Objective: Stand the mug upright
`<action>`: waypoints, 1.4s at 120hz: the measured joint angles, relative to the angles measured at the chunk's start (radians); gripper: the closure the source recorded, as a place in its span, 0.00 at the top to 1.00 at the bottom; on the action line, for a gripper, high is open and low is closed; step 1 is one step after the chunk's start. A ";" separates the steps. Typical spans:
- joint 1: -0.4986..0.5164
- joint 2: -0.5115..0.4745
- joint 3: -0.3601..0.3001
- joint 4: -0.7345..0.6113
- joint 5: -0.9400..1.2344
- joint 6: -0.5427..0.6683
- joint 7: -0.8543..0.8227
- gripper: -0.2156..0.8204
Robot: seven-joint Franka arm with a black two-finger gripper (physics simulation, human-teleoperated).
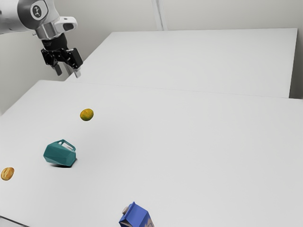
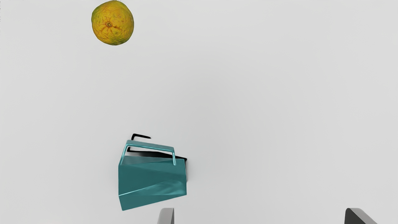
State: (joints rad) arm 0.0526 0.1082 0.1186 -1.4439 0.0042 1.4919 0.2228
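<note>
- The gripper (image 1: 68, 72) is up in the air, and its two fingers are spread wide.
- The teal mug (image 1: 60, 154) is lying on its side on the table (image 1: 189, 142), lower than the gripper and apart from it.

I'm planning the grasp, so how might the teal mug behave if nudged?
Lying on its side, the mug would probably slide or rock, its flat facets resisting a roll. The protruding handle would likely check rolling too. Crisp edges suggest a stiff body.

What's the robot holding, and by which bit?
Nothing: the gripper is open, and the mug lies on its side on the table.
</note>
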 joint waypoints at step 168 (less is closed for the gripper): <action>0.492 0.220 0.214 -0.245 -0.519 -0.023 0.570 0.79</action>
State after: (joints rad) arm 0.5447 0.3280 0.3326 -1.6894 -0.5145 1.4694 0.7925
